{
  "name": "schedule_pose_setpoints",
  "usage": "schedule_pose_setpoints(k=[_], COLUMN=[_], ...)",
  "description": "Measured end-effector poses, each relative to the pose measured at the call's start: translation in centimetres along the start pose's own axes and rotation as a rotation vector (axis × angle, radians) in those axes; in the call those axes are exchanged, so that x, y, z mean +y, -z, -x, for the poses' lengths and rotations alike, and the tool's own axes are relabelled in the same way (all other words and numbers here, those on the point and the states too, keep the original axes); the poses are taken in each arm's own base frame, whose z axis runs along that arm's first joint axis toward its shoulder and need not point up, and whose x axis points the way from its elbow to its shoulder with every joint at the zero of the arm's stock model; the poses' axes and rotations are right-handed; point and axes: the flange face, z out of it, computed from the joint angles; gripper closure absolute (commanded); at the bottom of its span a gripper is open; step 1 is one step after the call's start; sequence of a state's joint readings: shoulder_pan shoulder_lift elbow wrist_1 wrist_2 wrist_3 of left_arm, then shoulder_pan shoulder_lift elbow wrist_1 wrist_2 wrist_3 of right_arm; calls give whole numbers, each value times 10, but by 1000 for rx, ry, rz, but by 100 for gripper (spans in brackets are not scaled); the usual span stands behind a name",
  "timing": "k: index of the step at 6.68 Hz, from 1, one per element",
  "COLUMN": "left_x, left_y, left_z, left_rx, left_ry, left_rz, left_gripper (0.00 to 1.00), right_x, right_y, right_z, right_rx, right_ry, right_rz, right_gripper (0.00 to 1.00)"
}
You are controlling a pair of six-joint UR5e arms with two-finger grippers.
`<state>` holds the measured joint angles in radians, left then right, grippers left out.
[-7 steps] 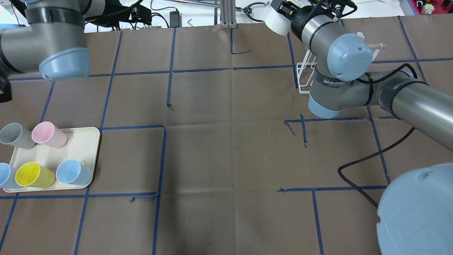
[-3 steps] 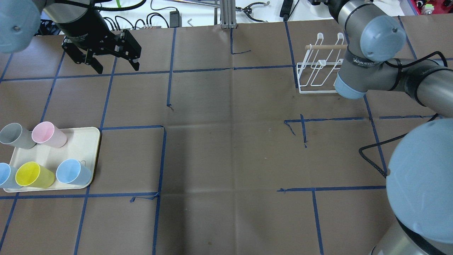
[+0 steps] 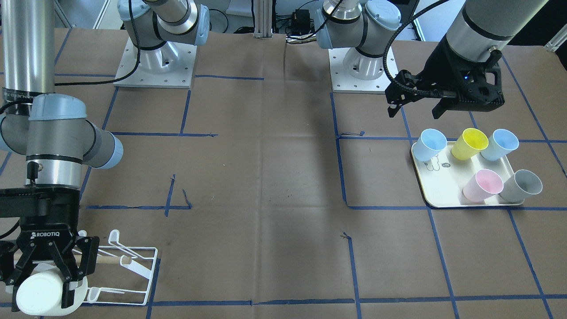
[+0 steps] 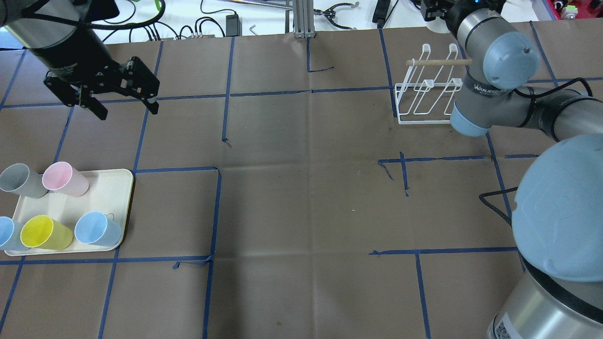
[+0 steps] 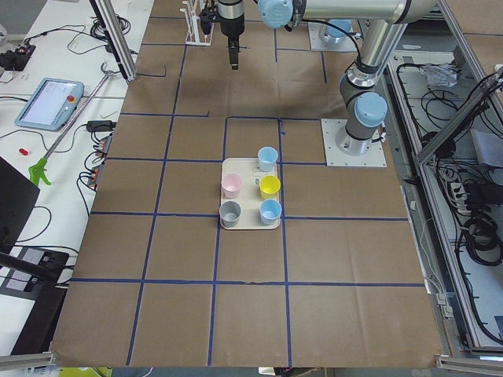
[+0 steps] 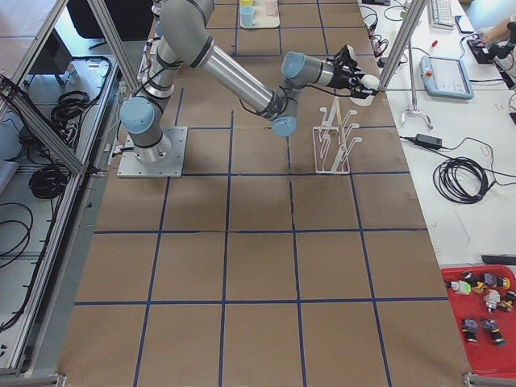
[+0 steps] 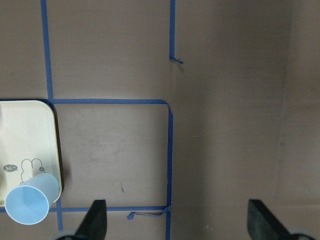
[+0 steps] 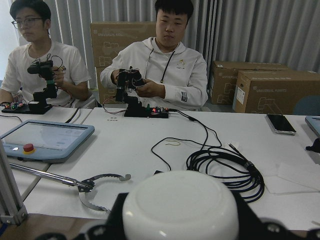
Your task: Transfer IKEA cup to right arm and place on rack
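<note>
- Left gripper (image 4: 128,113) has swung toward the overhead view's left since a moment ago. Its jaws are spread wide and empty, over bare table beyond the tray (image 4: 110,188).
- Rack (image 4: 426,84) is partly hidden by the right arm (image 4: 499,101).
- Right gripper (image 3: 40,290) clamps the white cup (image 3: 35,299) just beside the rack, at the table's far edge, where the overhead view cuts it off.

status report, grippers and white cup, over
Right gripper shut on white plastic cup, held beside white wire rack, not yet on a prong. Left gripper open, empty, far side by cream tray.
</note>
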<state>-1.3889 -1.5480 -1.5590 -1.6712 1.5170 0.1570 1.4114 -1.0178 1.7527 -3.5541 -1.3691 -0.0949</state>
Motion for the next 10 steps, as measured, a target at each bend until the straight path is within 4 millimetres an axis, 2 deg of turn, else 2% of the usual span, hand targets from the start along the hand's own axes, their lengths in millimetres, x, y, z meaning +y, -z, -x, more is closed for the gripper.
schedule_pose_setpoints(k=[1, 2, 3, 4, 7, 8, 9, 10], left_x=[20, 41, 58, 68, 71, 69, 69, 68], left_y=[-14, -36, -61, -84, -146, -171, -196, -215], left_z=[38, 78, 109, 126, 143, 145, 147, 148], left_rx=[3, -13, -38, -52, -94, -98, -95, -85], left_ry=[-7, 1, 18, 30, 38, 28, 16, 2], left_rz=[24, 50, 63, 61, 15, 7, 13, 33], left_gripper=[1, 1, 2, 2, 2, 2, 2, 3], right_x=[14, 23, 28, 30, 39, 43, 48, 52], right_y=[2, 2, 0, -4, -15, -16, -17, -16], right_z=[3, 5, 6, 5, 11, 15, 16, 17], right_rx=[-1, -3, -5, -6, -16, -21, -24, -24], right_ry=[10, 12, 10, 7, 10, 10, 10, 9], right_rz=[9, 18, 22, 22, 16, 21, 30, 39], right_gripper=[72, 72, 72, 72, 71, 40, 0, 0])
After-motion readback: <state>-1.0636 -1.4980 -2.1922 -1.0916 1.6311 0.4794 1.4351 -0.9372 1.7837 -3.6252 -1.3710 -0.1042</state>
